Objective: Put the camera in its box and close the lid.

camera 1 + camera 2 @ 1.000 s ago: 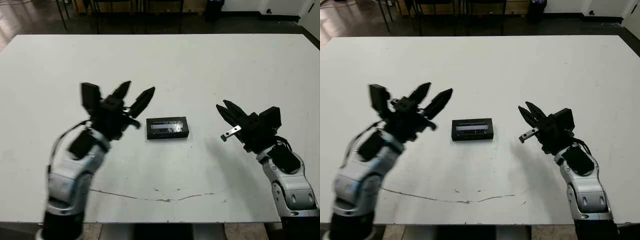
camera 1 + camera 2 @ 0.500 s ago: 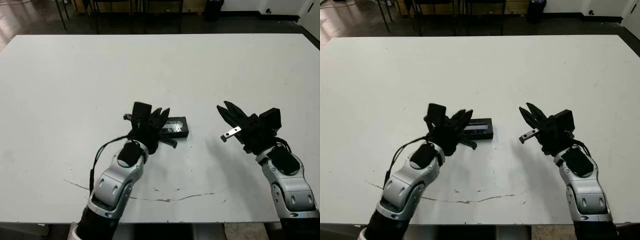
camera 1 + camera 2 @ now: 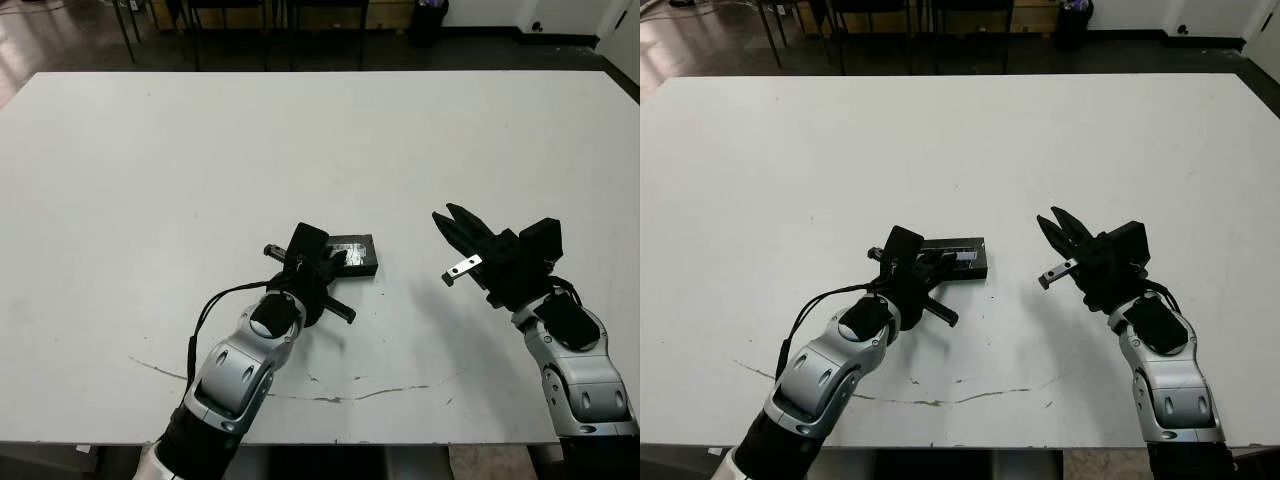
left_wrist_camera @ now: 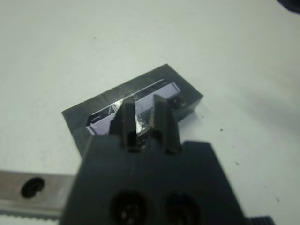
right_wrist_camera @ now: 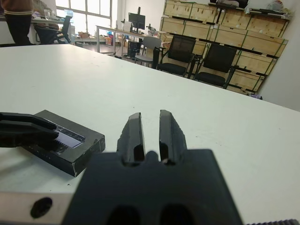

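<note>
**Desk inventory: left end effector at closed box, right end effector idle**

Left end effector (image 3: 335,262): positioned over the left end of the box, its two black fingers (image 4: 125,116) drawn nearly together with only a narrow slit between them, tips set on or just above the glossy top face. Nothing is seen clamped between them. Whether the tips actually touch the surface cannot be told.

Box (image 3: 358,255): a small black rectangular case, laid flat near the middle of the white desk (image 3: 320,140), long side running left to right. Its left part is hidden in the head views by the left end effector.

Lid (image 4: 164,93): seated on the box, its reflective panel facing up.

Camera: not visible anywhere on the desk; whether it is inside the closed box cannot be told.

Right end effector (image 3: 450,218): held above the desk, well to the right of the box, pointed toward it. Its fingers (image 5: 134,133) are parallel, a slim gap between them, and nothing is gripped.
</note>
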{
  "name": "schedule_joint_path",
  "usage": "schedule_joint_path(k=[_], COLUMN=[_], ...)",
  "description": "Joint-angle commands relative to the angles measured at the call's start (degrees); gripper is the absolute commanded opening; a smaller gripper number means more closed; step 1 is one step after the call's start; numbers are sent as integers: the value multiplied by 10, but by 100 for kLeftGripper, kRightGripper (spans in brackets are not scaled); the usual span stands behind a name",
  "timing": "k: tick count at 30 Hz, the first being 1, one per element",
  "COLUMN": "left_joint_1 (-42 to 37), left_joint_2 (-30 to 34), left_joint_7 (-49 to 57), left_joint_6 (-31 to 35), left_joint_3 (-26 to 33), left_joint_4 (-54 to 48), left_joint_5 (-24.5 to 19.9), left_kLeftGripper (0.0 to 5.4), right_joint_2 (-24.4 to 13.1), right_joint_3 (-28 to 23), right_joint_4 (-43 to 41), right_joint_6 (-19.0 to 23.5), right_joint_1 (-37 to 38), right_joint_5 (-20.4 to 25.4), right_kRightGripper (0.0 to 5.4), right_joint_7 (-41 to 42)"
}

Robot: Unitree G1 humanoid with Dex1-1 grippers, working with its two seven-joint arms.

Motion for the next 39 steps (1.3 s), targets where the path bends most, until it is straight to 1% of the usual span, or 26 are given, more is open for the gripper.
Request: schedule_joint_path(k=[1, 5, 8, 10, 11, 13, 16, 18, 21, 24, 29, 31, 33, 36, 39], left_joint_1=[24, 26, 26, 28, 34, 49, 67, 74, 77, 74, 52, 40, 29, 18, 17], left_joint_2=[14, 7, 8, 12, 19, 33, 45, 40, 35, 49, 49, 48, 45, 46, 40], left_joint_7=[-8, -11, -13, -18, -22, -35, -29, -9, 10, 26, 44, 54, 69, 80, 87], left_joint_6=[54, 59, 64, 54, 28, -50, -161, -239, -329, -407, -538, -571, -585, -589, -574], left_joint_3=[12, 37, 52, 67, 73, 88, 119, 149, 192, 224, 275, 288, 297, 304, 304], left_joint_4=[33, 16, -22, -57, -72, -87, -90, -78, -40, 30, 147, 175, 189, 200, 191], left_joint_5=[-3, -16, -26, -34, -34, -34, -24, -20, -24, -6, -14, -13, -9, -10, -12], left_kLeftGripper=[2, 2, 2, 2, 2, 2, 2, 2, 2, 2, 2, 2, 2, 2, 2], right_joint_2=[0, 3, 4, 4, 4, 8, 22, 34, 50, 61, 77, 88, 97, 108, 114], right_joint_3=[-3, -1, 0, -1, -1, -3, -7, -9, -11, -9, -7, -7, -4, 0, 4], right_joint_4=[0, 4, -1, 2, 2, 3, 11, 16, 22, 12, 11, 7, 3, 4, 8], right_joint_6=[15, 9, 13, 8, 7, -2, -34, -54, -64, -52, -52, -45, -40, -32, -27], right_joint_1=[5, 6, 8, 8, 9, 10, 12, 10, 5, -2, -19, -28, -36, -52, -66], right_joint_5=[3, 2, 1, 3, 4, 2, -4, -10, -20, -43, -60, -62, -68, -81, -99], right_kRightGripper=[0, 0, 0, 0, 0, 0, 0, 0, 0, 0, 0, 0, 0, 0, 0], right_joint_7=[-2, -2, -6, -4, -4, -9, -21, -35, -62, -96, -134, -151, -168, -189, -206])
